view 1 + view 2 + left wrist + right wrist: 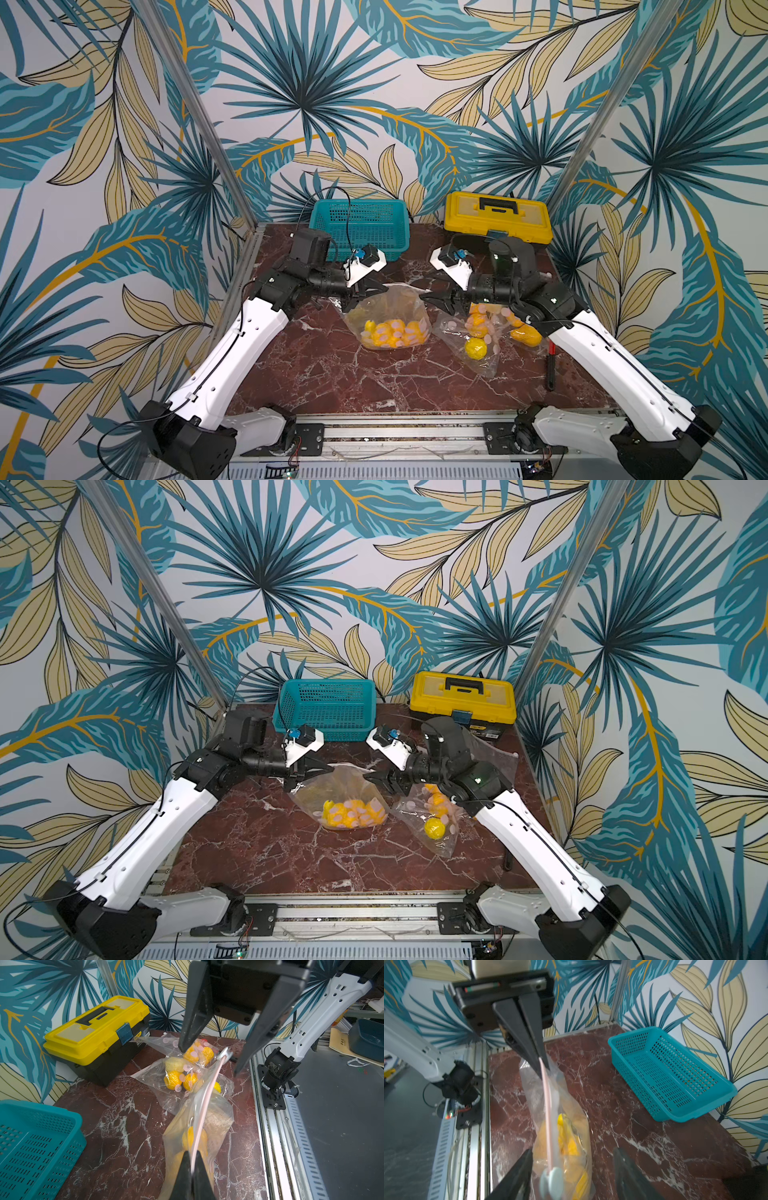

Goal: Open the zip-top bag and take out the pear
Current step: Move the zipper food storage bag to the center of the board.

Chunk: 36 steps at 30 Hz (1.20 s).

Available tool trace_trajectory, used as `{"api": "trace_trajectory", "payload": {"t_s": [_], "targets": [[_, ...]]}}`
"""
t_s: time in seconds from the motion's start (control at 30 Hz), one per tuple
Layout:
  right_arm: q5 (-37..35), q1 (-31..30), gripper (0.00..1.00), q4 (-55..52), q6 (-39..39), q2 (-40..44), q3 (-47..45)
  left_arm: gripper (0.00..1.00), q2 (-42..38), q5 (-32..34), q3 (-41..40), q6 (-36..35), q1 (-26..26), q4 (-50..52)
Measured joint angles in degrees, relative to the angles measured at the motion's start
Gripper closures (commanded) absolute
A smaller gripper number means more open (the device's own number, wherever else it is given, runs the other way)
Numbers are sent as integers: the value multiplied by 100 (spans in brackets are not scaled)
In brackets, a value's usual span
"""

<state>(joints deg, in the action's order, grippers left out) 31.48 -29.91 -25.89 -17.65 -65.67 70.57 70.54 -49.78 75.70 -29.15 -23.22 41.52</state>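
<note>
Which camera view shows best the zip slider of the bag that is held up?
The right wrist view: the slider sits large at the end of the pink zip strip, between the open right claw fingers. The left wrist view shows it smaller, farther along the strip. In both top views it is too small to make out.

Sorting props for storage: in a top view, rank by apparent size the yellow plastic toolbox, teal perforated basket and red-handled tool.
1. yellow plastic toolbox and teal perforated basket: look alike, unranked
2. red-handled tool: smallest
</note>
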Motion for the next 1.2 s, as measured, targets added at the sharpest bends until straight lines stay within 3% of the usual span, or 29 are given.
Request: {"api": "trace_trajectory", "payload": {"t_s": [0.2,0.5,0.87,1.2], "targets": [[885,219,45,1827,756,142,-1095,100,-28,-94,-2,20,0,13],[1325,315,53,3593,1447,181,-1934,100,-199,-90,-39,22,0,35],[1469,411,84,4634,1993,210,-2236,100,-372,-26,-101,20,0,35],[1513,433,100,4811,2138,225,-2236,100,-387,142,-225,17,0,4]]}}
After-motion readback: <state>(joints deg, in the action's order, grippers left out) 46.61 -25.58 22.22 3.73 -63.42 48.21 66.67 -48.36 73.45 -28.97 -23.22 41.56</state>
